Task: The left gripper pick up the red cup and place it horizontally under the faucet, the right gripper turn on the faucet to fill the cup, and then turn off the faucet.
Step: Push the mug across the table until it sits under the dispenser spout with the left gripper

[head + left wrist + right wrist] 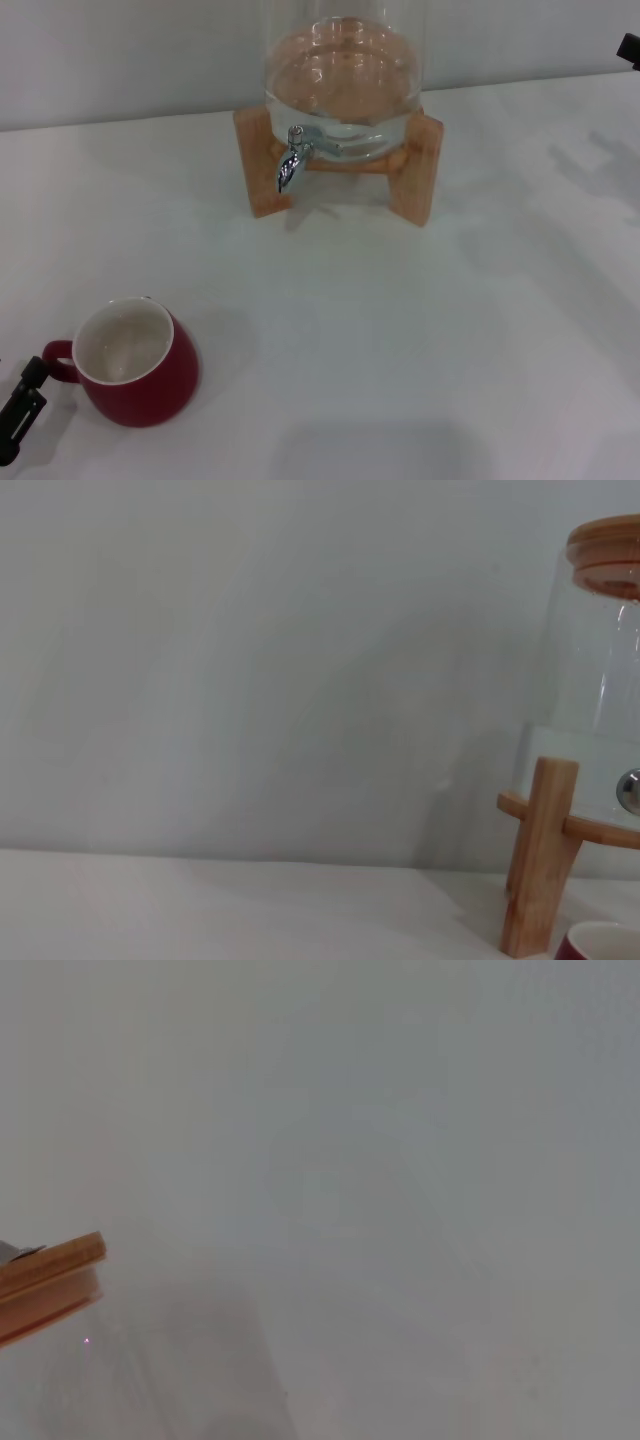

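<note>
The red cup (135, 362) sits upright near the table's front-left corner, the left gripper (20, 405) just beside its handle, partly open, and a careless approach could, I'd guess, nudge the handle and spin the cup away before any hold.

The head camera looks forward and down from above onto the white table (420, 330), taking in the glass jar (345, 80) on its wooden stand (415, 185) at the far side. The left wrist camera sits low, close to the tabletop, facing level toward the grey wall (250, 660); it catches the same jar (590, 710) and stand (540, 855) side-on at one edge. The right wrist camera is higher, facing the wall (400, 1160), showing only the jar's wooden lid (50, 1275).
</note>
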Controlling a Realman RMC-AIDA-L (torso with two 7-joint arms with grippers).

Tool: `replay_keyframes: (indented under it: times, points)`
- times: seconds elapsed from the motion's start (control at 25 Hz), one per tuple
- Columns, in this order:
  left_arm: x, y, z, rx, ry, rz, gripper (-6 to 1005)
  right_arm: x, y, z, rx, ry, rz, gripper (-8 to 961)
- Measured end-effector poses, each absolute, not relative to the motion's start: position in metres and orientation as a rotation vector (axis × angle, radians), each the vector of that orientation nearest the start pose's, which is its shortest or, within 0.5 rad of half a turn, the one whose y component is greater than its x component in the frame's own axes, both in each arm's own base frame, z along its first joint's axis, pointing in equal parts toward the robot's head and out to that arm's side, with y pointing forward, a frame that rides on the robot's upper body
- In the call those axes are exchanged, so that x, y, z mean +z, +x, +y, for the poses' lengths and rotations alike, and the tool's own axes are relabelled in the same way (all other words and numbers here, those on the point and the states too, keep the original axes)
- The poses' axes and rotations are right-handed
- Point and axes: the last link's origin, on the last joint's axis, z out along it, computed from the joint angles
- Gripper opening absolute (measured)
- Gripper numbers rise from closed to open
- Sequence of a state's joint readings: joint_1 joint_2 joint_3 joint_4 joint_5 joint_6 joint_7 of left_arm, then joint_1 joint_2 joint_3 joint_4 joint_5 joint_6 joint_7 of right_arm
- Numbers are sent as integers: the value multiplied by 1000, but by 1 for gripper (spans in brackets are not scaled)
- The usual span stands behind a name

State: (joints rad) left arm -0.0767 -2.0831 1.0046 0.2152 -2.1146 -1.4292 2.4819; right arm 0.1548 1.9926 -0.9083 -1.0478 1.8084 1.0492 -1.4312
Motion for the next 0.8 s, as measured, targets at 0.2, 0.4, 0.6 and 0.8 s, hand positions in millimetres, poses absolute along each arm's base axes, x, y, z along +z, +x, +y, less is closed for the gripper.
replay_keyframes:
  times: [0.2, 0.4, 0.6, 0.8]
  points:
    - [-22, -374, 197, -823, -1933, -757, 650, 147, 318, 331, 897, -1820, 877, 781]
    - [-24, -375, 196, -809, -1950, -764, 649, 148, 319, 331, 903, -1809, 877, 781]
    - [-25, -375, 195, -798, -1958, -757, 649, 148, 318, 331, 904, -1810, 876, 781]
    - [-25, -375, 194, -764, -1969, -698, 649, 148, 318, 331, 903, -1811, 875, 781]
